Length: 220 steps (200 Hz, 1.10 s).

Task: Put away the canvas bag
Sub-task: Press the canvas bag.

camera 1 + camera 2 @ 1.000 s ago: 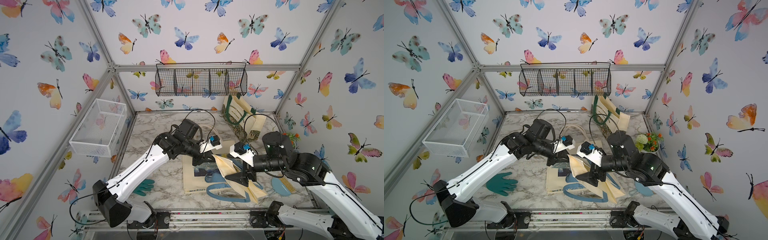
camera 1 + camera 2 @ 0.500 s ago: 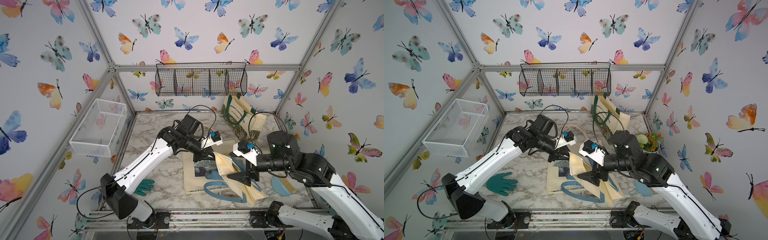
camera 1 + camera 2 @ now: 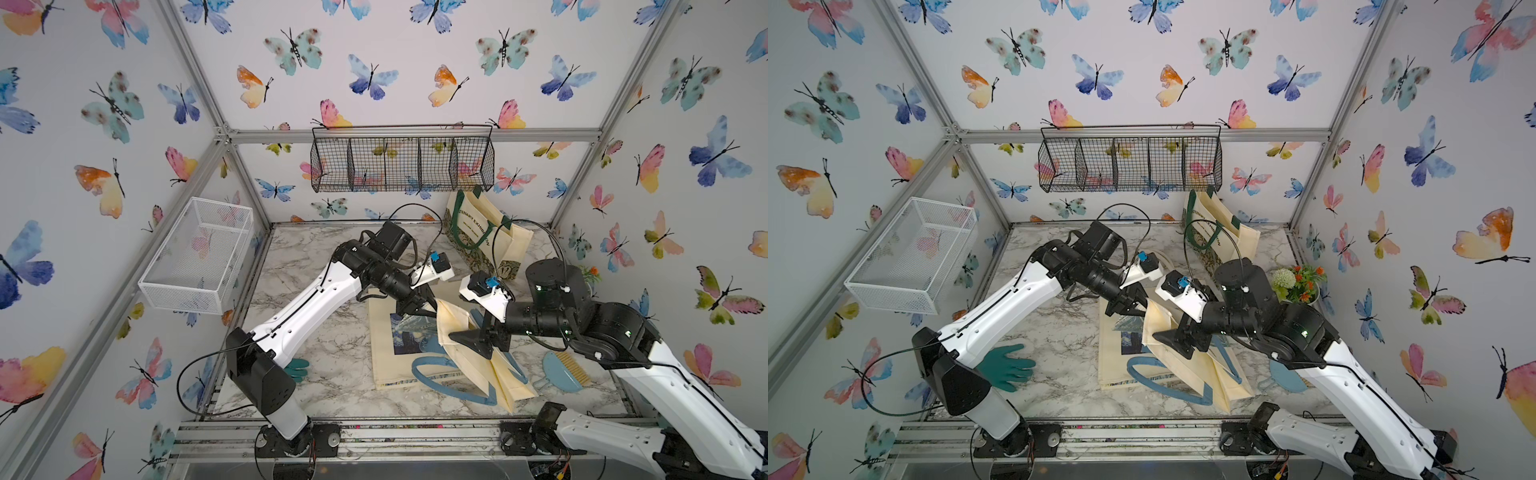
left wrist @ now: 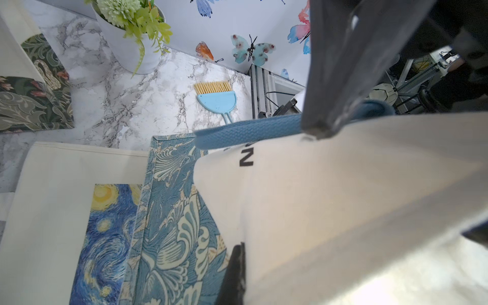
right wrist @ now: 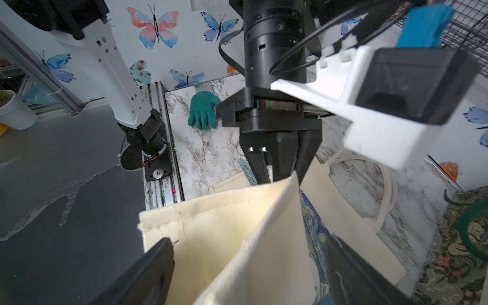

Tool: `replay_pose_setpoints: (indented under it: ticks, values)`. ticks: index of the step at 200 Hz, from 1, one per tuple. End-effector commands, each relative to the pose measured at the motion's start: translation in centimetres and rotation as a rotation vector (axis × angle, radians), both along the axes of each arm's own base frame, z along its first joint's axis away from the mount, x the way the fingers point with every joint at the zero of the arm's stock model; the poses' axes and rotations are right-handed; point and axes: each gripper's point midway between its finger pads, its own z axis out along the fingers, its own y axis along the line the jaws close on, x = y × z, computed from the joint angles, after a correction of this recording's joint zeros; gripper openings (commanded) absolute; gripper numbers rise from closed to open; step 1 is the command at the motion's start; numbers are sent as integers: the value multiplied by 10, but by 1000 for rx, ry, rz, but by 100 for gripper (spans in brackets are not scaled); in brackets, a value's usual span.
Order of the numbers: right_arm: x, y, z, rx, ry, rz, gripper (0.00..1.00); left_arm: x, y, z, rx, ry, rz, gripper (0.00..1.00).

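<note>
The canvas bag (image 3: 478, 370) (image 3: 1183, 365) is cream with blue handles (image 3: 440, 374) and hangs over the marble table, held up by one corner. My left gripper (image 3: 428, 309) (image 3: 1133, 305) is shut on that raised corner; the right wrist view shows the left gripper (image 5: 277, 163) pinching the cloth's tip. My right gripper (image 3: 473, 340) (image 5: 250, 264) stands open, one finger on each side of the bag's upright fold (image 5: 237, 237). In the left wrist view the cream cloth (image 4: 343, 198) fills the frame beside one of my fingers (image 4: 235, 274).
A flat bag with a starry blue print (image 3: 399, 345) lies under the canvas bag. A green-handled bag (image 3: 482, 232) stands at the back right under a black wire basket (image 3: 401, 164). Also here: a white wire basket (image 3: 199, 253), green glove (image 3: 1005, 368), blue brush (image 3: 565, 372), flower pot (image 3: 1298, 282).
My left arm has reached further right and back, keeping the bag's corner at about the same height. The right gripper has shifted slightly and stayed open around the fold.
</note>
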Motion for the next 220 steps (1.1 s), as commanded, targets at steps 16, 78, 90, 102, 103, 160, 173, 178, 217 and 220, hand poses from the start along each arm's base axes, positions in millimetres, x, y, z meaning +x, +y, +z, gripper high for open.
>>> replay_pose_setpoints:
  ticks: [16, 78, 90, 102, 103, 160, 173, 178, 217, 220]
  values:
    - [23, -9, 2, -65, -55, -111, 90, -7, -1, -1, 34, 150, 18, 0]
    - [26, -3, 21, -19, -20, -133, 2, -8, 4, 6, -28, 42, 21, 0]
    - [25, -3, 23, -18, -10, -134, 2, -14, 4, 20, -98, 13, 2, 1]
    - [26, 0, 22, -24, 6, -131, 2, -21, 5, 35, -178, -5, -12, 7]
    - [26, 0, 22, -25, 7, -130, 2, -22, 5, 37, -186, -9, -14, 7]
    - [26, 18, 35, 46, 36, -85, 2, -57, 15, 86, -420, -40, -151, 24]
    - [25, 23, 36, 51, 49, -69, 2, -58, 15, 87, -423, -27, -162, 25]
    - [26, 25, 35, 52, 55, -64, 2, -58, 14, 88, -424, -23, -166, 25]
    - [21, 40, 29, 61, 127, -11, 2, -56, 11, 95, -438, -35, -175, 26]
    - [21, 41, 28, 60, 134, -6, 2, -56, 11, 95, -439, -36, -176, 26]
